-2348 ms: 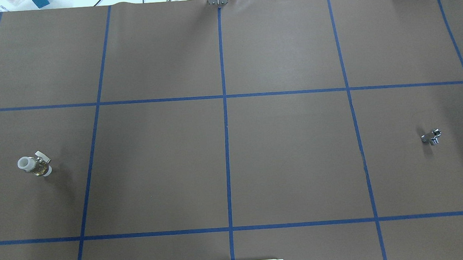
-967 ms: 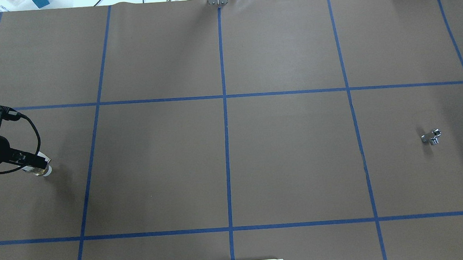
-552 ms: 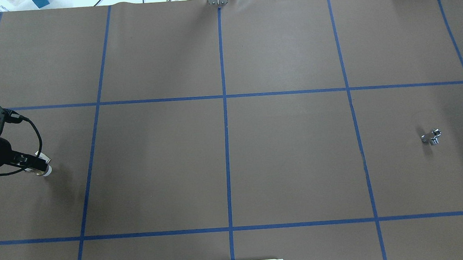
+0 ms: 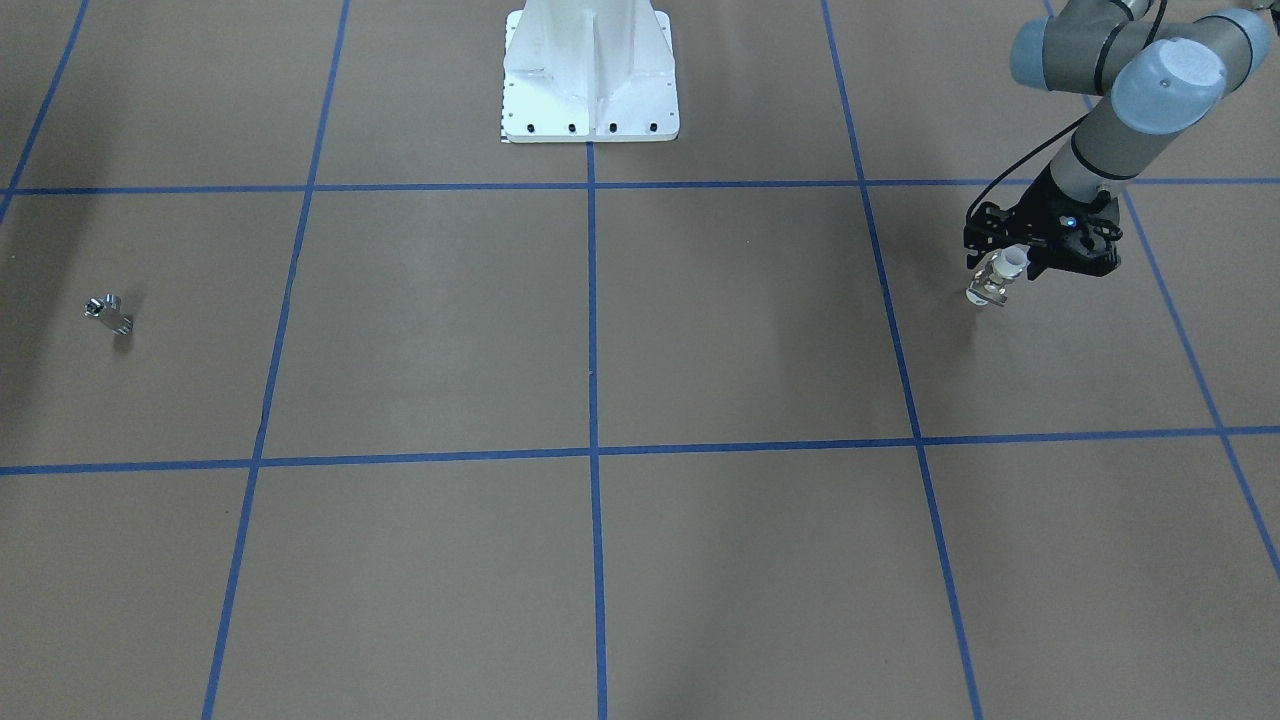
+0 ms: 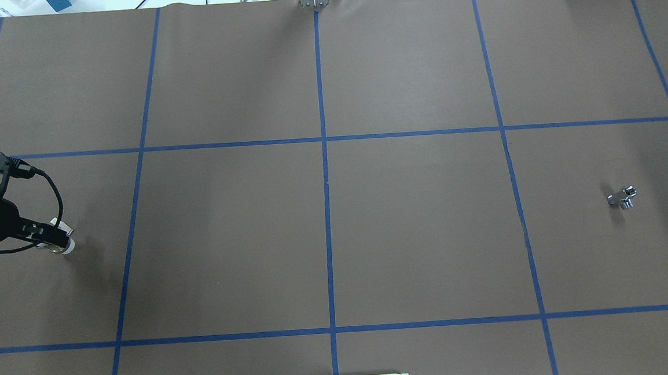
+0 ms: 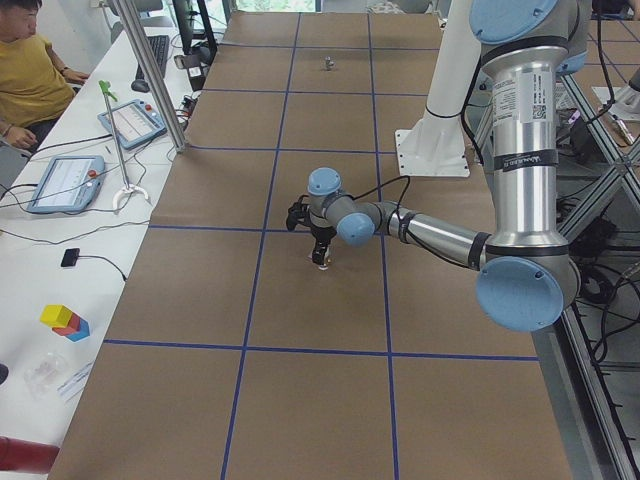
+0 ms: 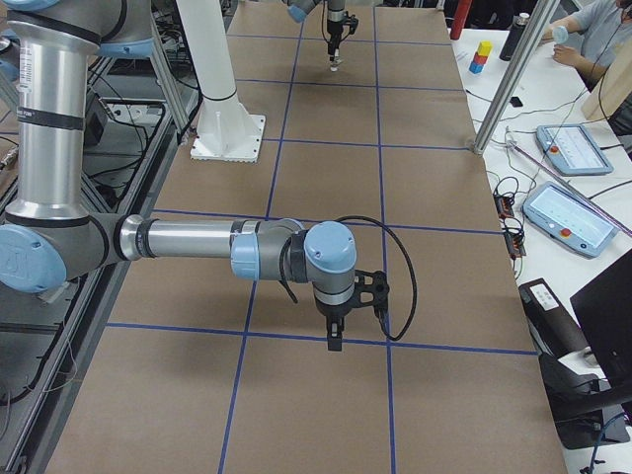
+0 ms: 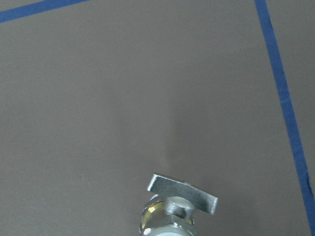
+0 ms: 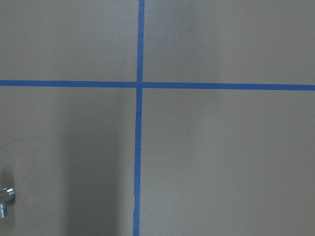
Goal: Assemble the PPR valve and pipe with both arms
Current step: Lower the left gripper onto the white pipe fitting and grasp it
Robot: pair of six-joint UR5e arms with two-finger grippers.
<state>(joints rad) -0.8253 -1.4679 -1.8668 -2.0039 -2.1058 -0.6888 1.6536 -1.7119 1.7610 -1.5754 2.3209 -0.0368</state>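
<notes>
PPR valve (image 4: 993, 280) standing on the surface (image 4: 700, 330) near its left edge, about midway between the near and far edges. In the overhead view mostly hidden under the left tool (image 5: 44, 233), with only the lower white ring and the tab tip peeking out. White collar and brass body clearer in the front-facing view. Cut off at the bottom of the left wrist view: just the flat tab handle and the top of the brass body, no fingers in frame. Left tool down around the collar, a finger on either side. Too small and dark to tell whether clamped or merely straddling.

Pipe (image 5: 622, 197) lying alone near the right edge, well apart from the valve. Cropped at the left border of the right wrist view, only a sliver of silver. Tiny speck at the far end in the left side view.

Broad stretch of brown surface between the two parts, crossed by blue tape lines (image 5: 325, 182). White pedestal (image 4: 590, 70) at the middle of the robot-side edge.

Right tool (image 7: 335, 342) seen only in the right side view, pointing down over the surface. Open or closed: cannot tell from there.
</notes>
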